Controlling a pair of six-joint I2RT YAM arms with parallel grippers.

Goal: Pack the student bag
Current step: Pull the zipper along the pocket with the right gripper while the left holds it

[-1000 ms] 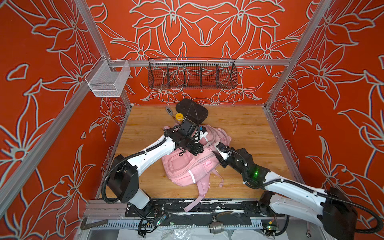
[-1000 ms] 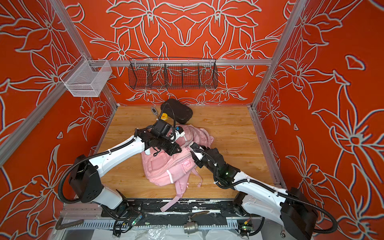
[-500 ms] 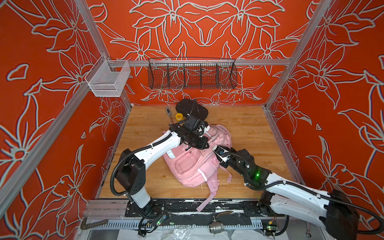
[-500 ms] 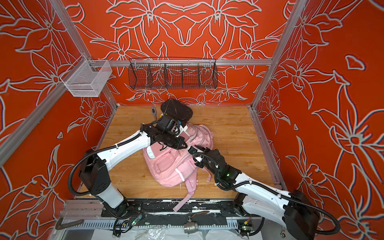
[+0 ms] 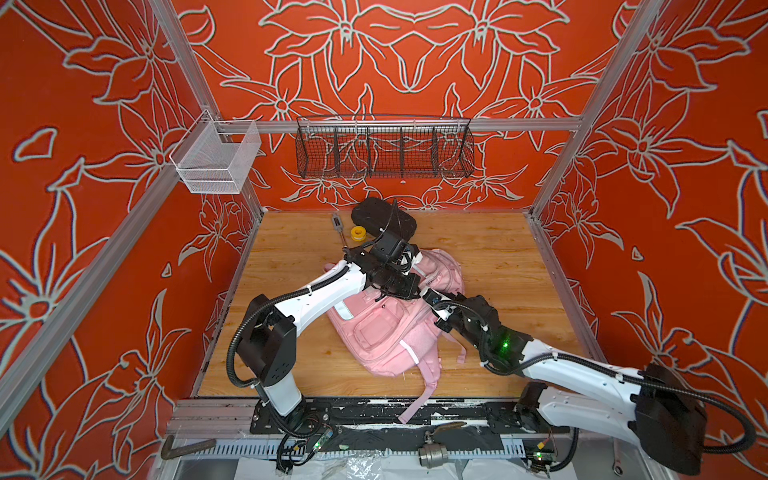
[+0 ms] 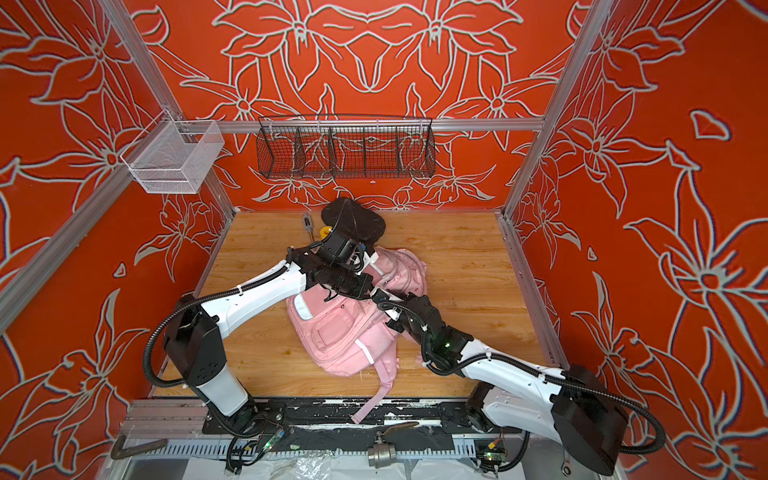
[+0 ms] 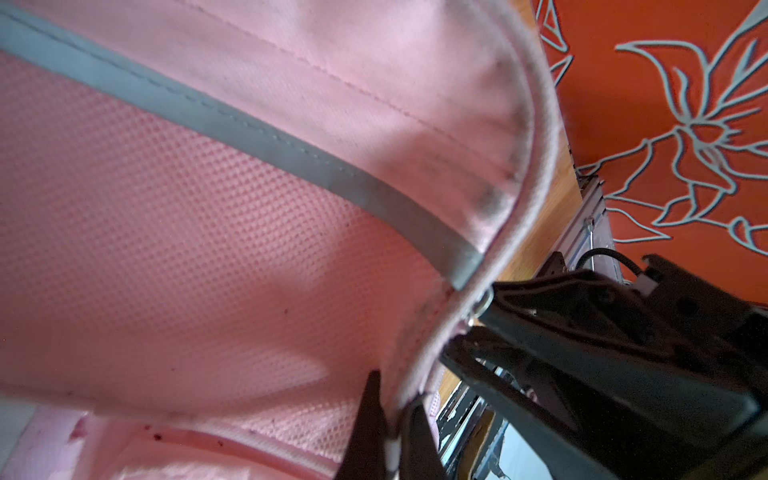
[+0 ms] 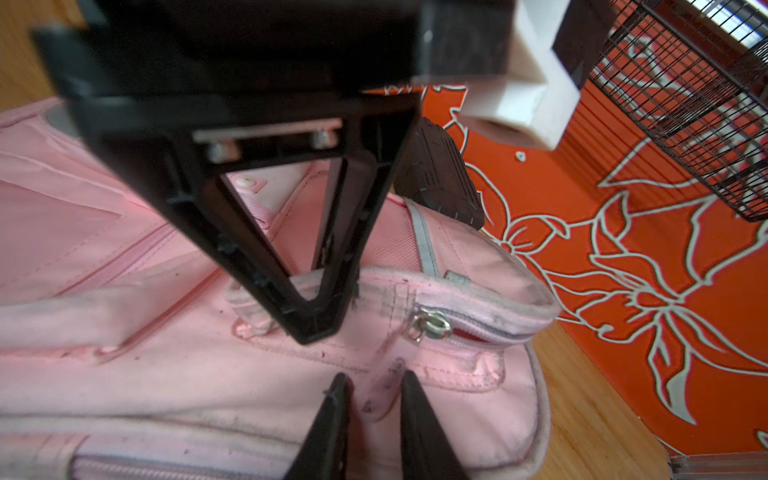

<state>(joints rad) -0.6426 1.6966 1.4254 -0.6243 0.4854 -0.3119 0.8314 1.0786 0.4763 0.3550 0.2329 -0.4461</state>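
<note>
Well, the student bag [image 5: 386, 336] lies in the middle of the floor [image 5: 498, 257], long way front to back. The left gripper [image 7: 392, 430] pinches its edge. The right gripper [image 8: 376, 419] has a pink tab [image 8: 380, 392] between near-shut jaws; grip unclear.

The student bag [image 5: 382, 336] has shifted slightly right; the right pincer [image 8: 374, 386] narrowed.

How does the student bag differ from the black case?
The student bag is pink soft fabric; the black case looks rigid. The bag is clearly larger than the case. The bag lies mid-table, the case by the back wall. Both rest on the wooden table.
</note>
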